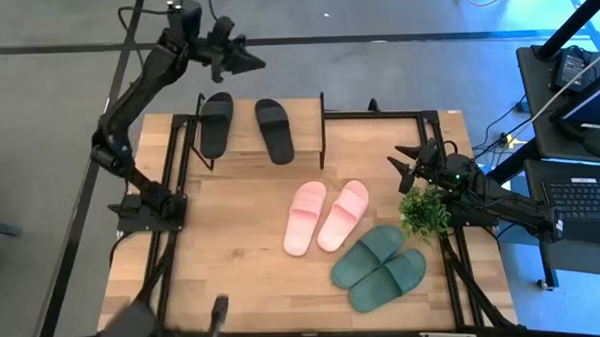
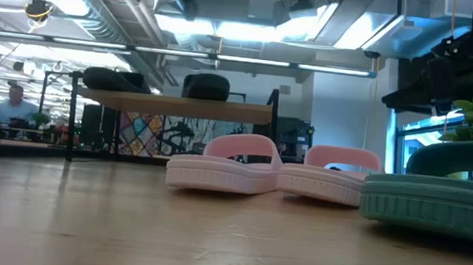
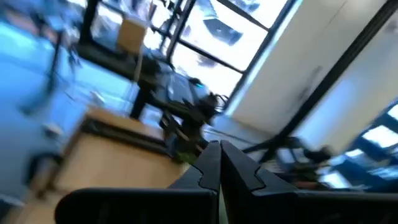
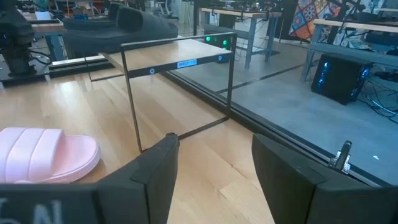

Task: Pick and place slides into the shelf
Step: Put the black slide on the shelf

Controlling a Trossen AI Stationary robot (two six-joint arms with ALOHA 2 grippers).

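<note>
The left gripper (image 1: 248, 60), a pair of dark plastic fingers pressed together to a point and pinching nothing, is being held high at the upper left of the high view, above and just beyond the low shelf with a light wood plank top and thin black metal frame (image 1: 304, 128). The right gripper (image 1: 408, 165), its flat dark fingers spread apart and empty, is being kept low at the right of the frame, just beside a small green leafy plant (image 1: 425, 211). Two black rubber slides (image 1: 245, 125) are already being carried on the shelf top, lying side by side and a little apart. The two pale pink rubber slides (image 1: 325, 216) are lying close beside each other at the centre of the wooden tabletop (image 1: 223, 251), and the two dark green rubber slides (image 1: 380, 268) are lying together toward the lower right; four slides are therefore judged to be left. The next pick is probably best made on a pink slide: the wide, rounded strap should be approached from above with the fingers opened, and closed across the strap's arch, since the soft matte rubber is likely to flex and the smooth moulded sole offers little to grip. The slide should then be set on free plank, clear of the thin frame bars.
</note>
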